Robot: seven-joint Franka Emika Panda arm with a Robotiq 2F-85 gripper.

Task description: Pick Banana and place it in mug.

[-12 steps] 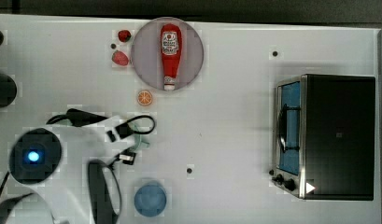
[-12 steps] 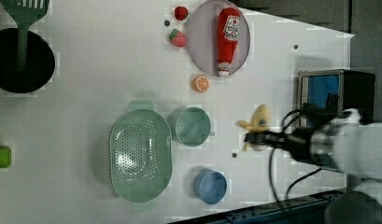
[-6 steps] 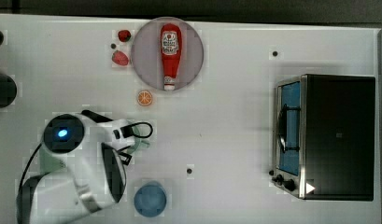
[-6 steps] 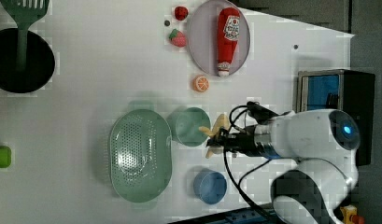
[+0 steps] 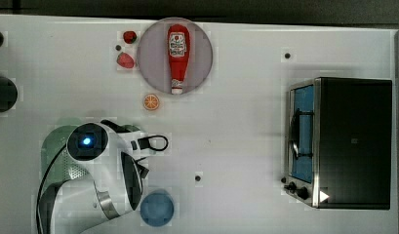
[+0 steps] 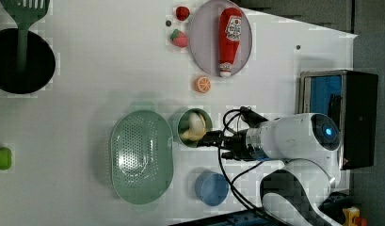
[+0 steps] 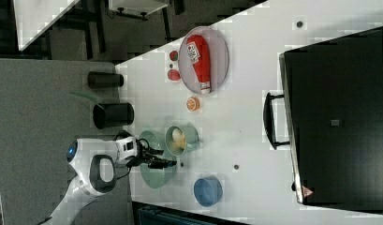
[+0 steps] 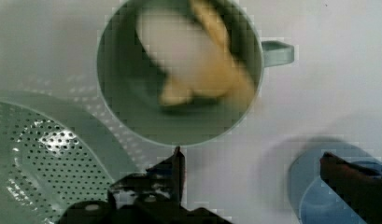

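Even bright overhead light, soft shadows. White desk (image 5: pixel 236 146) nearly washed out. Blocky compression artifacts around objects. Wrist view: banana (image 8: pixel 202 60) in mug (image 8: pixel 179 135) motion-blurred; colander (image 8: pixel 44 154) holes sharp with glare.

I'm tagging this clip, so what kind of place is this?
Probably a lab tabletop staged as a mock kitchen: a white table with a toaster oven, a ketchup bottle on a plate, and a green colander.
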